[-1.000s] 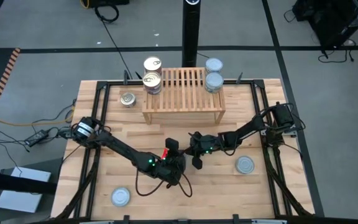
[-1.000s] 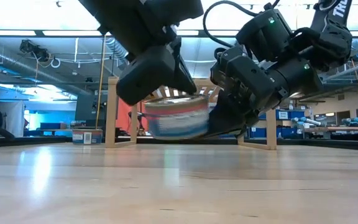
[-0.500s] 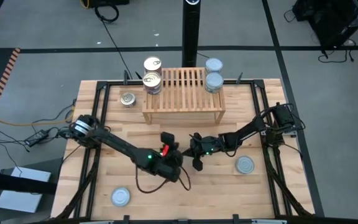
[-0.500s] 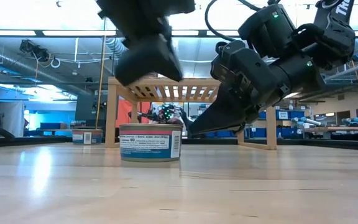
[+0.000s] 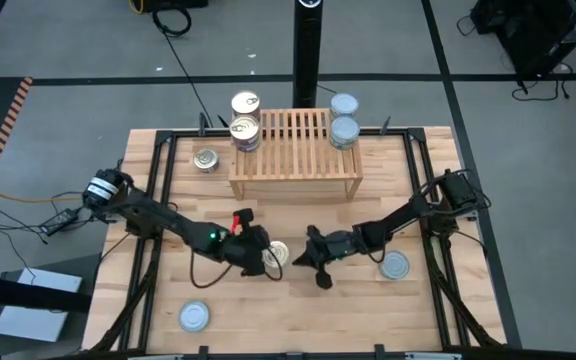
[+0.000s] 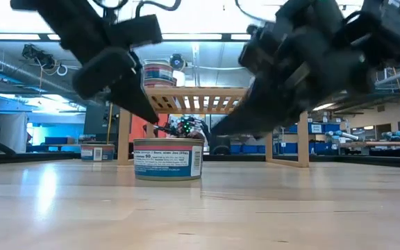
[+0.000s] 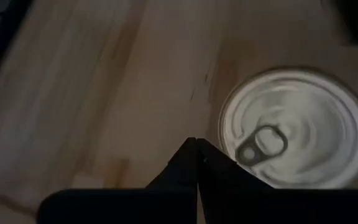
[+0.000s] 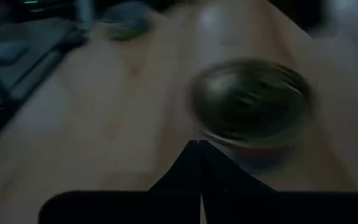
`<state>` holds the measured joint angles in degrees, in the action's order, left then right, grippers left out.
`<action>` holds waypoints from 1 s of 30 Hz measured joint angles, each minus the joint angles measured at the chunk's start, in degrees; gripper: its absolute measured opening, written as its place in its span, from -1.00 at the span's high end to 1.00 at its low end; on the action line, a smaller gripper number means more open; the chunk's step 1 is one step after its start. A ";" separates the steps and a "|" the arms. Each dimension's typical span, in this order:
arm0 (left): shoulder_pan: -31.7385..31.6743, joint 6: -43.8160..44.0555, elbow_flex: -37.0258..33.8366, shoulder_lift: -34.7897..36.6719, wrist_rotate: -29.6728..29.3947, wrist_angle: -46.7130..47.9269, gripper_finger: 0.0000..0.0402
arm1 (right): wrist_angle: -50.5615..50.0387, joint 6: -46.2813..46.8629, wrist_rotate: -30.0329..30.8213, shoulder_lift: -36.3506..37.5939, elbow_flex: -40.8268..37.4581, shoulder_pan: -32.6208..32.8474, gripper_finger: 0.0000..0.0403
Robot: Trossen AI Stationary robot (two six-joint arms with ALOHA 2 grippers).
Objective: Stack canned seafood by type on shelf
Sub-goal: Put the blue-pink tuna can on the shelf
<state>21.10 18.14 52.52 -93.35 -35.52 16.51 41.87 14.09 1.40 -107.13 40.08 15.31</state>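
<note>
A short round tin with a gold-cream pull-tab lid [image 5: 277, 254] is seen standing upright on the light wooden tabletop [image 5: 298, 315], in front of the low light-wood slatted shelf [image 5: 295, 150] and well apart from it; bare table lies between tin and shelf. The left gripper [image 5: 261, 262] is placed just beside the tin on its left, its jaws pressed together on nothing, as the left wrist view shows; the right gripper [image 5: 305, 260] is held near the tin's right, jaws likewise together and empty. On the shelf's left end two gold lids show one behind the other; on its right end two pale blue-silver lids show one behind the other. A tin [image 5: 206, 159] sits left of the shelf; silver-lidded tins lie near the front left edge [image 5: 194, 316] and right of the grippers [image 5: 395, 264].
</note>
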 joint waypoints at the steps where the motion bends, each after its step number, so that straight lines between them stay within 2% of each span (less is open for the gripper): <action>1: -0.50 0.09 -1.45 0.00 0.68 -2.79 0.99 | -0.46 -1.26 -0.22 0.00 0.93 0.81 0.98; 7: -2.71 0.17 -7.08 -0.80 1.94 -12.61 0.99 | -15.52 -6.98 2.43 -0.29 8.88 3.27 0.98; 10: -3.62 0.17 -9.00 -0.79 1.93 -15.94 0.99 | -19.68 -8.97 2.38 -0.38 10.92 2.66 0.98; 19: -5.00 0.06 -17.19 -0.82 4.79 -30.96 0.99 | -25.86 -12.79 2.32 -0.55 11.36 0.57 0.98; 23: -5.13 -1.21 -20.77 -0.82 7.00 -37.37 0.99 | -25.44 -16.00 2.17 -0.55 11.36 0.51 0.98; 30: -6.54 -2.23 -29.71 -0.84 10.89 -55.87 1.00 | -24.07 -22.65 2.17 -0.57 11.59 0.42 0.98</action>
<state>14.56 15.91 22.81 -94.19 -24.63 -39.36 17.80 -8.56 3.57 -107.70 51.66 15.73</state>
